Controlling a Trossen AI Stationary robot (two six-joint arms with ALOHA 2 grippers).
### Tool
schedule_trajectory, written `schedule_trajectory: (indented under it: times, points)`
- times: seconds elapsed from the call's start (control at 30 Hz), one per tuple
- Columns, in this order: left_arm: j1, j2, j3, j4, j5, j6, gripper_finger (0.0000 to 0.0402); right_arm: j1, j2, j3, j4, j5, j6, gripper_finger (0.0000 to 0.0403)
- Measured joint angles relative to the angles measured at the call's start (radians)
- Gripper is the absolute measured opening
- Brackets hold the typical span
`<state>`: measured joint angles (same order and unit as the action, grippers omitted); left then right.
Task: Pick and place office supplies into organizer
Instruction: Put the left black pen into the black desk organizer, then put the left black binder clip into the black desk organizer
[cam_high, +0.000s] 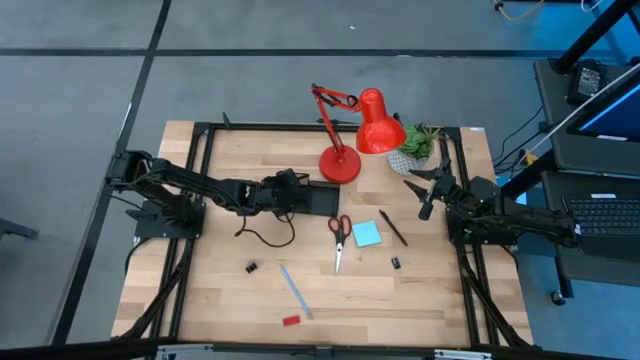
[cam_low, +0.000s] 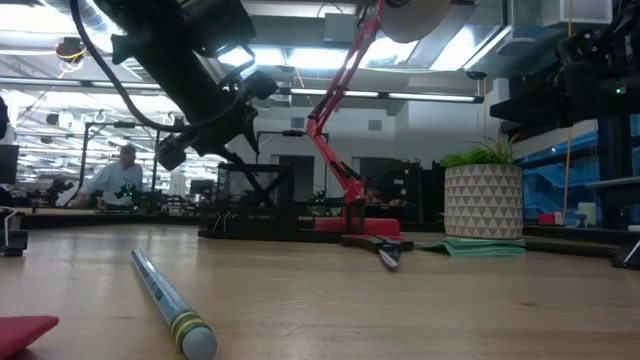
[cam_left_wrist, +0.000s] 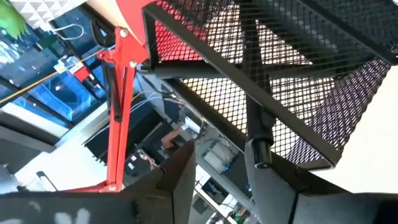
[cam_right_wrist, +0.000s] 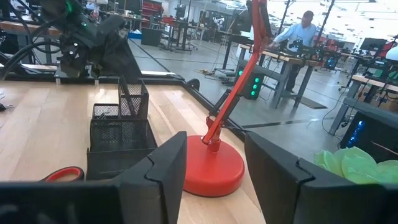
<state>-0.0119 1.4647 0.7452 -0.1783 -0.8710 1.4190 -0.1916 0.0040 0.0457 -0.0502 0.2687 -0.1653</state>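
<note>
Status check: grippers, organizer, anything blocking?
Left gripper over organizer, a pen standing inside. Right gripper open, idle by plant. Scissors still on table. Nothing blocking.

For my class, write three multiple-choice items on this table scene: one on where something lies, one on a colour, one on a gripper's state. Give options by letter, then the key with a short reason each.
1. Where do the red-handled scissors lie?
A. Inside the organizer
B. On the table, left of the cyan sticky-note pad
C. Under the potted plant

2. What colour is the desk lamp?
A. Red
B. White
C. Green

3. How does the right gripper stand?
A. Shut on a pen
B. Open, holding nothing
C. Shut on the scissors

Key: B, the high view shows the scissors flat on the wood beside the cyan sticky-note pad, outside the organizer. A, the lamp's base, arm and shade are all red. B, in the right wrist view its two fingers stand apart with nothing between them.
</note>
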Motion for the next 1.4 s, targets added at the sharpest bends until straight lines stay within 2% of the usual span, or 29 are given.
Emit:
schedule_trajectory:
  times: [0.43, 0.63, 0.77, 1.0, 1.1, 1.23, 1.4]
  points:
    - [-0.001, -0.080, 0.000, -0.029, 0.034, -0.125, 0.0133, 0.000, 0.000, 0.000, -0.001, 0.000, 0.000, 0.0165]
    - [-0.001, -0.167, 0.000, -0.069, 0.069, -0.280, 0.0130, 0.000, 0.000, 0.000, -0.001, 0.000, 0.000, 0.0165]
    - [-0.004, -0.237, 0.000, -0.110, 0.118, -0.525, 0.0130, 0.000, 0.000, 0.000, -0.001, 0.000, 0.000, 0.0165]
    - [-0.053, -0.348, 0.000, -0.124, 0.221, -1.169, 0.0130, 0.000, 0.000, 0.000, -0.001, 0.000, 0.003, 0.0165]
    - [-0.068, -0.397, 0.000, -0.207, 0.366, -1.466, 0.0130, 0.000, 0.000, 0.000, -0.001, 0.000, 0.003, 0.0165]
    - [-0.079, -0.428, 0.000, -0.371, 0.632, -1.827, 0.0129, 0.000, 0.000, 0.000, -0.001, 0.000, 0.003, 0.0165]
    - [-0.108, -0.412, -0.002, -0.534, 0.753, -2.063, 0.0129, 0.000, 0.000, 0.000, -0.001, 0.000, 0.003, 0.0165]
